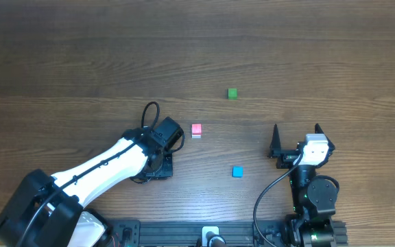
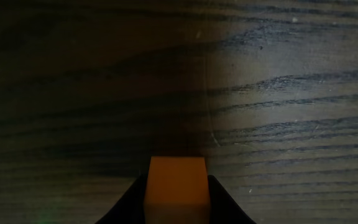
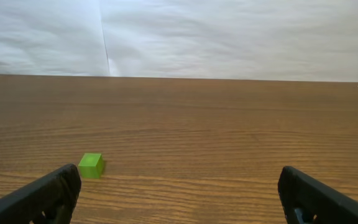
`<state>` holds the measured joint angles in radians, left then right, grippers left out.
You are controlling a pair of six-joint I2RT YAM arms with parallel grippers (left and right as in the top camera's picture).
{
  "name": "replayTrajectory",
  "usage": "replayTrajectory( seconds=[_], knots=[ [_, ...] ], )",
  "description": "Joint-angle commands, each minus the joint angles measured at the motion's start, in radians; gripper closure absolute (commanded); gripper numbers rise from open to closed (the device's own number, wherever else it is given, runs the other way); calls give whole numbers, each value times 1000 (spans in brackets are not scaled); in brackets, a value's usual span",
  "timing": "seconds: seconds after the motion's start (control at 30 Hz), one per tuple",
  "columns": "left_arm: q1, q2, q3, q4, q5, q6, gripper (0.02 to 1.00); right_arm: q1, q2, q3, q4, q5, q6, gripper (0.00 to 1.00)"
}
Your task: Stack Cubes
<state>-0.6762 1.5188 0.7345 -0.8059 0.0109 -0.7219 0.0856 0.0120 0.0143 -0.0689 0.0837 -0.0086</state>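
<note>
1. Left pincer [image 2: 178, 194]: pinching the orange cube [image 2: 178, 179] between its two fingers. It is held low, close over the wood-grain table [image 2: 278, 93]. Whether the cube touches the surface cannot be told.
2. Left arm [image 1: 108, 168]: extends from the near left corner toward the middle of the table. Its wrist is just left of the pink cube [image 1: 196, 128] and apart from it.
3. Right pincer [image 1: 296, 132]: fingers spread wide, nothing between them. It is at the right side of the table and points toward the far edge.
4. Pink cube: near the middle of the table, between the two arms and closer to the left one.
5. Green cube [image 1: 232, 93]: farther away than the pink cube and to its right. It lies beyond the right pincer, to that pincer's left.
6. Blue cube [image 1: 237, 171]: nearer than the pink cube and to its right, left of the right arm [image 1: 312, 192].
7. The pink, green and blue cubes are well apart from one another.
</note>
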Motion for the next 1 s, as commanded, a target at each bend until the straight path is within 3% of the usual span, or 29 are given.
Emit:
replayTrajectory(
  seconds=[0.03,0.23,0.43,0.63,1.0],
  knots=[
    [7,7,-3,10,-8,3,980,-6,-6,-9,2,-8,-7,7],
    [4,7,161,-37,-9,5,978,-6,-6,-9,2,-8,-7,9],
    [4,18,426,-142,-84,4,982,-6,-6,-9,2,-8,-7,7],
    [-24,210,742,-299,-128,32,982,-6,-6,-9,2,-9,-7,7],
    [-66,369,771,-230,-98,25,980,-6,-6,-9,2,-8,-7,7]
  ],
)
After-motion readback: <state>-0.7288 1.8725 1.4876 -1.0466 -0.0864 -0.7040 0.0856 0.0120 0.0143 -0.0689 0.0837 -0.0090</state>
